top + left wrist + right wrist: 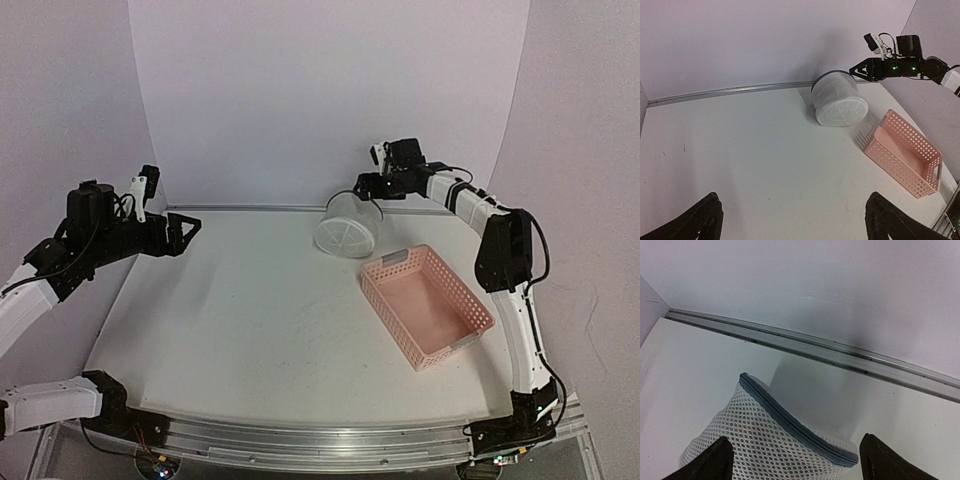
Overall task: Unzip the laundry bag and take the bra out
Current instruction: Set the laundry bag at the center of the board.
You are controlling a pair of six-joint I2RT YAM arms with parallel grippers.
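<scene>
The laundry bag (348, 226) is a white mesh cylinder lying on its side at the back of the table, a round ribbed face toward the front. Its dark zipper rim (795, 425) runs across the right wrist view; it also shows in the left wrist view (839, 99). The bra is hidden; no fabric shows through the mesh. My right gripper (362, 186) is open, just above and behind the bag's top rim, with the bag (755, 445) lying between its fingertips (715, 462). My left gripper (188, 228) is open and empty, above the table's far left.
A pink perforated plastic basket (427, 303) stands empty to the right of the bag, also in the left wrist view (905, 151). A metal rail (840, 352) runs along the table's back edge against the white wall.
</scene>
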